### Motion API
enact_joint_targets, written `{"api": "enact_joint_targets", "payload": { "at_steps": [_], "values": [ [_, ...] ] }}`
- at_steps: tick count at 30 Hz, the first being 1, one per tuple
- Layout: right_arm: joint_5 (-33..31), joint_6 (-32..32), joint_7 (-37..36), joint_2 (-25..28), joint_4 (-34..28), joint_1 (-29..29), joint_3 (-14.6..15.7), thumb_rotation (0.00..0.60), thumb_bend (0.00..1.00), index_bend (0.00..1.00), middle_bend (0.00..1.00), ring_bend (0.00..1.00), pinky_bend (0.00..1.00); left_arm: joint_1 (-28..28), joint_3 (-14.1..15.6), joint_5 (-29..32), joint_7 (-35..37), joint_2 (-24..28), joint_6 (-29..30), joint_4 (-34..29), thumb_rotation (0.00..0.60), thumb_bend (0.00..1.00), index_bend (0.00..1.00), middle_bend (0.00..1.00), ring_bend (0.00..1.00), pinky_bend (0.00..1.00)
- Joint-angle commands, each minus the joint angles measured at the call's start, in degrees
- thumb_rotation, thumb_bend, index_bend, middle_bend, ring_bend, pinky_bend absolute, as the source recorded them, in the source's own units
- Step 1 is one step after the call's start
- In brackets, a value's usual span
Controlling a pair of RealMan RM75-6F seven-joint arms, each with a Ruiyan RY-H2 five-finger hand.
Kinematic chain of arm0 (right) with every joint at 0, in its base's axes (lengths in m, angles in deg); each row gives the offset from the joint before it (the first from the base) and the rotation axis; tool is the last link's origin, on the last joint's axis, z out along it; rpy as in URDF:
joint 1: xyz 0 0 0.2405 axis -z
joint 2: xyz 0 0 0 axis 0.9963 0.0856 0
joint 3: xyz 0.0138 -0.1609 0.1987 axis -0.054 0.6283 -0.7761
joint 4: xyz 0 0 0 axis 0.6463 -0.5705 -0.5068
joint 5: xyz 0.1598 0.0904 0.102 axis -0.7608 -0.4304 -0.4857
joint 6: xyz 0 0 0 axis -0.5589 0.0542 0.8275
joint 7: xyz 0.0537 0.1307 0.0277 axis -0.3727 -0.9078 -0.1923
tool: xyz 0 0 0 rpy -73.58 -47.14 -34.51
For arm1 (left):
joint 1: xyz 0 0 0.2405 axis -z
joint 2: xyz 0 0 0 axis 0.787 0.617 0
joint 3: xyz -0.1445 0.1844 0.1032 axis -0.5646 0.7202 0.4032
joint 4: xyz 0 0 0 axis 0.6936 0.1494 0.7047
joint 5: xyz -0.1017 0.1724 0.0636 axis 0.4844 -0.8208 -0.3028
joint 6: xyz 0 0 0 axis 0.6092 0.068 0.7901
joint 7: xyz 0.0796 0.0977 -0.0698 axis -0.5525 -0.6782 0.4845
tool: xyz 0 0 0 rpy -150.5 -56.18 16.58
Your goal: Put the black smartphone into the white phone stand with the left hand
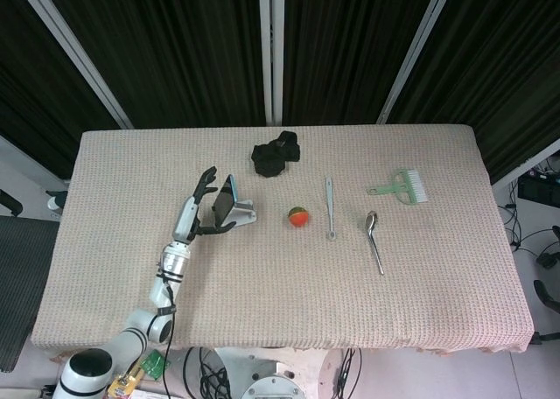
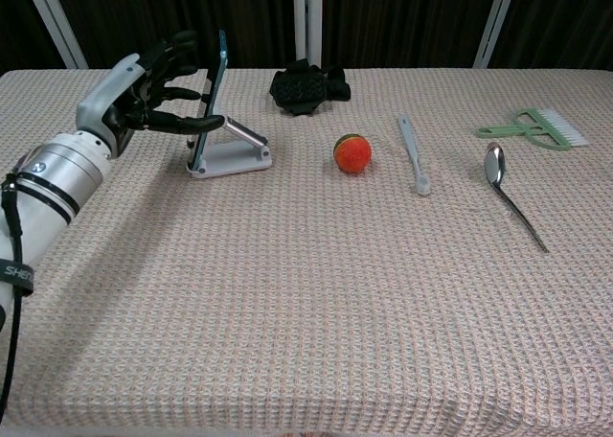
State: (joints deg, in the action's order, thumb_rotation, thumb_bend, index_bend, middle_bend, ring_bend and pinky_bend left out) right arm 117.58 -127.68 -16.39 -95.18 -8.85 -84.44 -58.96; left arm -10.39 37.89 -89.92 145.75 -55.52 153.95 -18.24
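Observation:
The black smartphone (image 1: 226, 199) (image 2: 210, 99) stands on edge in the white phone stand (image 1: 239, 216) (image 2: 233, 153), leaning back on its support. My left hand (image 1: 199, 208) (image 2: 151, 92) is just left of the phone with its fingers spread apart and nothing in it. The fingertips reach toward the phone's screen side; I cannot tell whether one touches it. My right hand does not appear in either view.
A black crumpled cloth (image 1: 275, 154) (image 2: 306, 85) lies behind the stand. To its right are an orange-and-green ball (image 1: 298, 216) (image 2: 352, 153), a slim grey utensil (image 1: 329, 206), a metal spoon (image 1: 374, 239) (image 2: 509, 194) and a green brush (image 1: 401, 187) (image 2: 533, 126).

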Motion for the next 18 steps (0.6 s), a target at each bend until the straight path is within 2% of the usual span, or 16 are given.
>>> {"api": "enact_joint_targets", "payload": {
  "at_steps": [1,4,5,11,15,18],
  "values": [
    [-0.2,0.8,-0.2,-0.5,0.4,-0.5,-0.1,0.600,0.20,0.00,0.00,0.00,0.00,-3.7,2.9,-2.4,-3.9,4.4,4.6,-5.2,0.600,0.09,0.04,0.00,0.08,0.21],
    [0.5,1.3,-0.4,-1.4,1.0,-1.1,0.0,0.600,0.20,0.00,0.00,0.00,0.00,-8.1,5.6,-3.9,-12.3,11.9,8.0,-13.0,0.600,0.09,0.04,0.00,0.08,0.21],
    [0.9,1.5,-0.6,-1.8,1.4,-1.3,0.1,0.600,0.20,0.00,0.00,0.00,0.00,-9.9,6.5,-4.0,-16.7,16.0,8.9,-17.6,0.600,0.10,0.04,0.01,0.08,0.21],
    [3.3,2.1,-2.0,-4.7,4.2,-2.4,1.0,0.600,0.19,0.00,0.00,0.00,0.00,-19.2,10.7,0.5,-48.2,39.3,9.4,-45.6,0.589,0.11,0.07,0.07,0.08,0.21],
    [5.1,1.6,-2.9,-6.4,6.5,-2.8,1.4,0.600,0.18,0.00,0.00,0.00,0.00,-24.1,13.6,3.0,-62.8,47.8,11.6,-55.9,0.469,0.10,0.08,0.08,0.08,0.21],
    [5.5,1.3,-2.9,-7.8,8.2,-3.0,1.5,0.600,0.18,0.00,0.00,0.00,0.00,-27.3,15.0,2.8,-67.3,50.5,14.7,-58.2,0.440,0.10,0.08,0.08,0.08,0.21]
  ]
}}
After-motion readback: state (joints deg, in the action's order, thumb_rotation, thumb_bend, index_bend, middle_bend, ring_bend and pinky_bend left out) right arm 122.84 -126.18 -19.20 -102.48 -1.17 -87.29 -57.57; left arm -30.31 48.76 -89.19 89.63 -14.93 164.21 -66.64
